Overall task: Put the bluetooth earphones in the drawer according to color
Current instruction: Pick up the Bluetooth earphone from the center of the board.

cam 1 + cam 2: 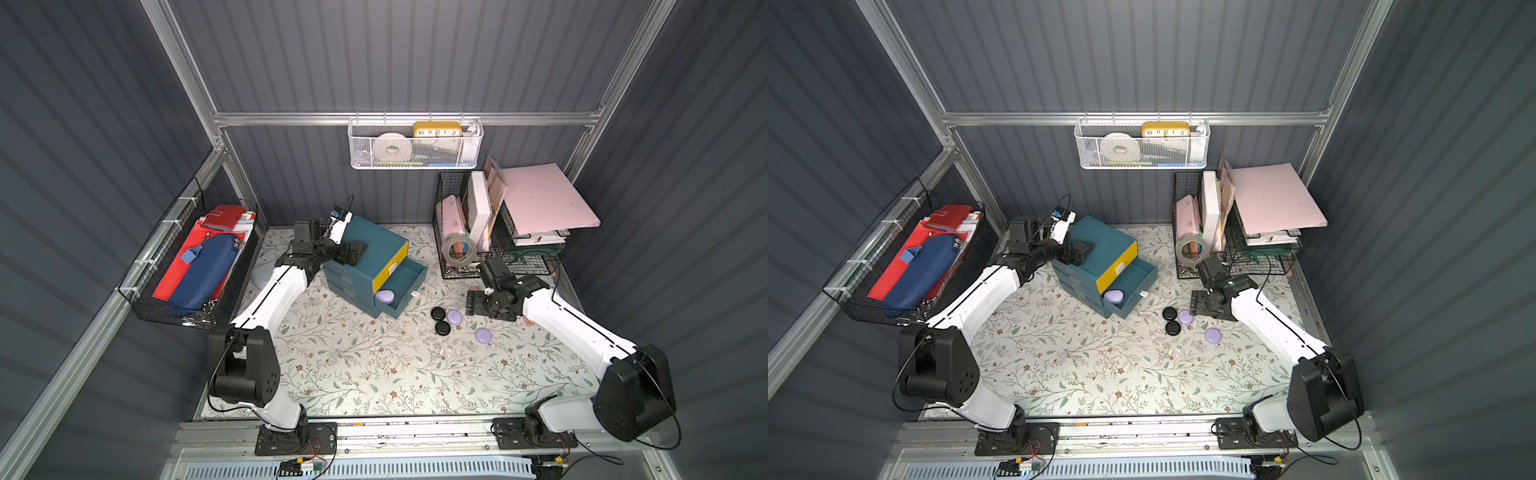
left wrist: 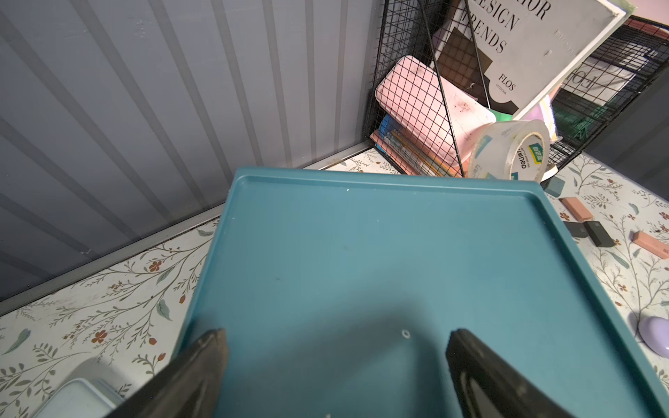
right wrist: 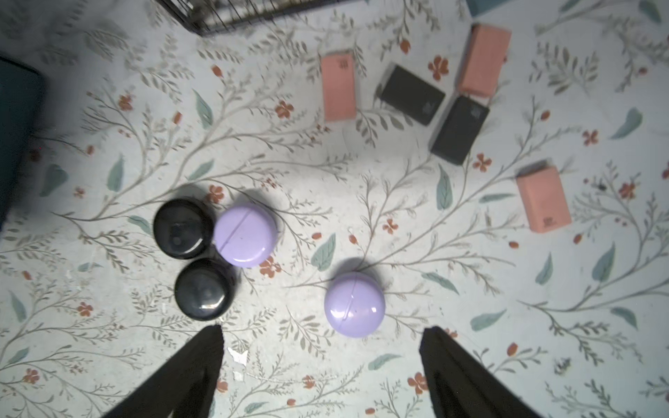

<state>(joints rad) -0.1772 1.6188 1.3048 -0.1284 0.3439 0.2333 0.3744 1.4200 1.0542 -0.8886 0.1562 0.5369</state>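
Sizing up the lone lavender case (image 3: 354, 304) — smooth, glossy, rounded like a pebble. It is probably light and hard, and likely to squirt out of a careless pinch. Best bet, I'd say: come straight down and close across its widest middle.

It sits alone on the flowered tabletop (image 3: 398, 224), right of centre. Just left of it a second lavender case (image 3: 245, 235) huddles with two black cases (image 3: 182, 228), touching at least one of them, so that's a tight spot for fingers.

The right claw (image 3: 322, 331) hangs near the loner, jaws wide, nothing in them. Further left, the teal drawer (image 1: 409, 276) under the yellow-fronted one stands pulled out of the cabinet (image 1: 370, 241), with one lavender case (image 1: 385, 296) inside. The left claw (image 2: 336, 336) — jaws apart, empty — is over the cabinet top; whether it touches, I can't tell.
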